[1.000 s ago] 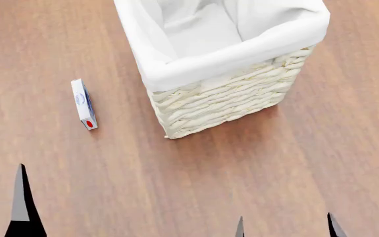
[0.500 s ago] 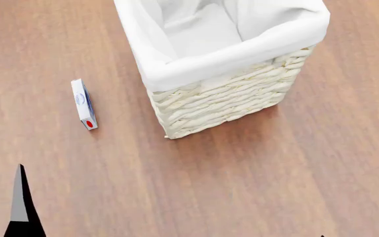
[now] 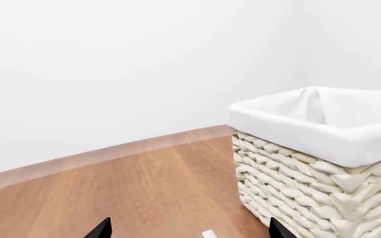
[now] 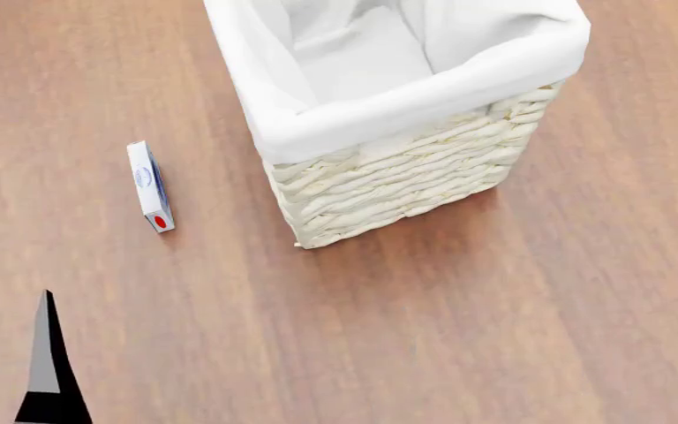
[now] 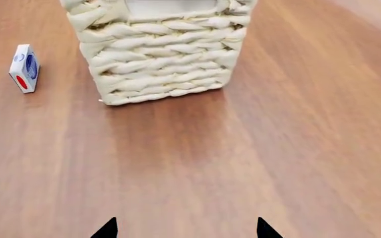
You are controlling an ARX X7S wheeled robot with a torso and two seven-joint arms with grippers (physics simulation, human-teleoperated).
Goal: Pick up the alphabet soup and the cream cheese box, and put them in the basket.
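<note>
Item 1, right tool [image 5: 185, 229]: gone from the head view, where two dark tips stood at the lower edge a second ago and a mere speck half a second ago. Drawn back toward the robot, by the look of it. Tips wide apart in the right wrist view, holding nothing.

Item 2, left tool [image 3: 189, 230]: wide, empty. One dark finger seen low at the left of the head view, shifted only slightly since a second ago.

Item 3, cream cheese box [image 4: 151, 185]: on edge on the wooden floor [image 4: 457, 318], left of the basket [image 4: 398, 190] and apart from it, red spot toward the robot. Position unchanged. Ahead of the left tool, well clear of both.

Item 4, basket: upright, white lining folded over the rim, unmoved. Only cloth visible inside.

Item 5, alphabet soup: not seen in any view; whereabouts cannot be told.

Assessment: neither object grasped, nothing visibly delivered. Withdrawal of the right tool probably leaves the box to the left arm, the nearer side. Next move likely a forward reach and descent over the box's narrow faces; risk of tipping it flat on contact.
</note>
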